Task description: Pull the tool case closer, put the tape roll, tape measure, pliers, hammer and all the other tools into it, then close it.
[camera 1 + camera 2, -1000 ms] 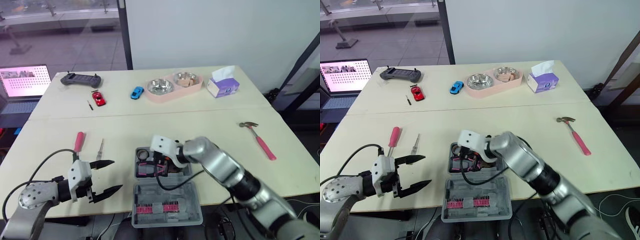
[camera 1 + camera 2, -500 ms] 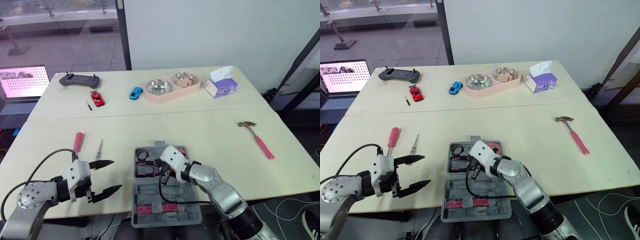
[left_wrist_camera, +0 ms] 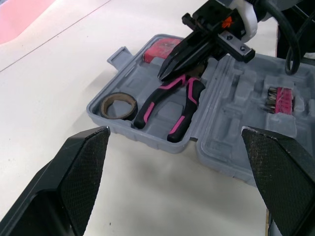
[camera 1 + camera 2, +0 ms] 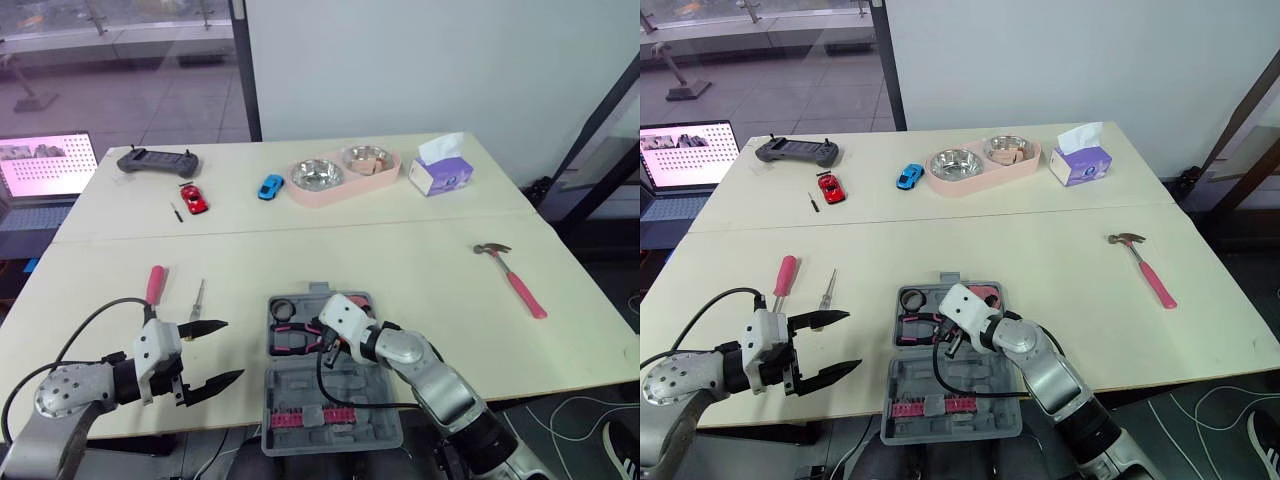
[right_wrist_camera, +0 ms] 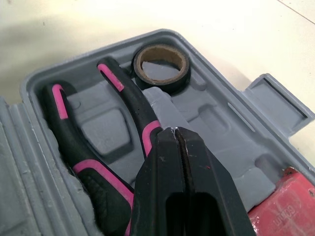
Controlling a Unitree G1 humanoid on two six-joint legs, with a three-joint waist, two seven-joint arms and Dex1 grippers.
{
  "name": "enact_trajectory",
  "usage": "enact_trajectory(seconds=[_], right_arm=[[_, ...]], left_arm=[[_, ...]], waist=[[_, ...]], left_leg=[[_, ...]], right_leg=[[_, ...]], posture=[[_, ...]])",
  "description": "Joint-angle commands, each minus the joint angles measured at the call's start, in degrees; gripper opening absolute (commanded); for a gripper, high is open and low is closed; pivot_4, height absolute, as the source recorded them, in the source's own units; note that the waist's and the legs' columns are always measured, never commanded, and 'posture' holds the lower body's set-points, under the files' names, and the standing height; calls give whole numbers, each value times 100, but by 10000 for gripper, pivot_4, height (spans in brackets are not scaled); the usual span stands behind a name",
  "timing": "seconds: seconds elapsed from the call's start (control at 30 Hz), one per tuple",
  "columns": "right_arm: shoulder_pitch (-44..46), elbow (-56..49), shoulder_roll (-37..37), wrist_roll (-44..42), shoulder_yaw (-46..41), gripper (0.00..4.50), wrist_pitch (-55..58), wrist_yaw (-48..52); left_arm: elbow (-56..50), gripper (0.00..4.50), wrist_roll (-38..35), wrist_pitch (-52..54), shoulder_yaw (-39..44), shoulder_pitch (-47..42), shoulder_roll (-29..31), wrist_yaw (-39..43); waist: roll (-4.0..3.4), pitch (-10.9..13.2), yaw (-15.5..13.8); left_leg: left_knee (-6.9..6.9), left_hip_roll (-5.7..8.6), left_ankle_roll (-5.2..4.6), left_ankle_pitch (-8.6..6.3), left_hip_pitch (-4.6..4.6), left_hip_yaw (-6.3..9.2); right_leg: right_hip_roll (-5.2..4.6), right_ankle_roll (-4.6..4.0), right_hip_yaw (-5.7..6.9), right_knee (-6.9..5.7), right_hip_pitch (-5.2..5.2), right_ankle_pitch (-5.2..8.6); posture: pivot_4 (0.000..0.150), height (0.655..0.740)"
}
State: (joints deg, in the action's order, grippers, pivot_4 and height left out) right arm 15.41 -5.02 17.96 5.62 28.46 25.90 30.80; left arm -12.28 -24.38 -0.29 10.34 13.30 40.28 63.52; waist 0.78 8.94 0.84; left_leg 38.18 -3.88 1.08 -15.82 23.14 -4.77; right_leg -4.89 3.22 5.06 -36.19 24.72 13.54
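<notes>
Pliers (image 3: 188,103) lie with head hidden behind clenched, empty right fingers (image 5: 157,191); left fingers (image 3: 78,162) spread.

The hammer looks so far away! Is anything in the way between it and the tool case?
Nothing visible is. Only bare table lies between the hammer and the open tool case. The right gripper, shut, hangs over the pliers inside the case.
</notes>
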Motion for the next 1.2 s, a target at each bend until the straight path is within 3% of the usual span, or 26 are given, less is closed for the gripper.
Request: enact_trajectory(seconds=[0.03, 0.2, 0.33, 0.67, 0.83, 1.07, 1.2], right_arm=[[-153, 516, 139, 271, 352, 459, 627, 202], [-172, 612, 215, 468, 523, 459, 1034, 288], [-169, 812, 303, 600, 781, 459, 1802, 464], [151, 951, 300, 824, 1268, 459, 2346, 697], [177, 603, 180, 664, 827, 459, 1550, 558], [-135, -660, 134, 6, -29, 459, -8, 727], [-269, -954, 358, -195, -146, 459, -259, 1038]], left_arm=[[-188, 45000, -93, -6, 126, 12, 61, -20], [-206, 45000, -92, 3, 136, 14, 61, -43], [-224, 45000, -86, 9, 145, 28, 73, -55], [-196, 45000, -80, 22, 121, -8, 77, -52], [-176, 45000, -73, 30, 100, -37, 67, -56], [-169, 45000, -66, 44, 82, -44, 58, -46], [-155, 45000, -62, 54, 80, -66, 52, -32]], waist=[[11, -14, -3], [19, -74, -22], [15, -148, -31], [-19, -267, -38], [-17, -268, -36], [-10, -147, -19], [-15, -100, -3]], left_leg=[[-1, 0, 0, 0, -10, 0], [-19, -2, 3, -3, -71, 1], [-19, 1, 3, -4, -75, 17], [-22, 2, 1, -8, -87, 20], [-25, 0, 2, -9, -88, 21], [-27, 4, 5, -12, -61, 16], [-25, 9, 3, -12, -2, 13]], right_leg=[[0, -2, 0, 0, -9, 2], [-7, -12, 1, 6, -35, 25], [-17, -12, 4, 7, -43, 32], [-30, -2, 6, 11, -56, 42], [-36, 18, 8, 11, -55, 56], [-40, 21, 9, 11, -29, 57], [-26, 0, 6, 7, 3, 39]], posture=[[1500, 7400], [1500, 7400], [1500, 7400], [1500, 7400], [1500, 7400], [1500, 7400], [1500, 7400]])
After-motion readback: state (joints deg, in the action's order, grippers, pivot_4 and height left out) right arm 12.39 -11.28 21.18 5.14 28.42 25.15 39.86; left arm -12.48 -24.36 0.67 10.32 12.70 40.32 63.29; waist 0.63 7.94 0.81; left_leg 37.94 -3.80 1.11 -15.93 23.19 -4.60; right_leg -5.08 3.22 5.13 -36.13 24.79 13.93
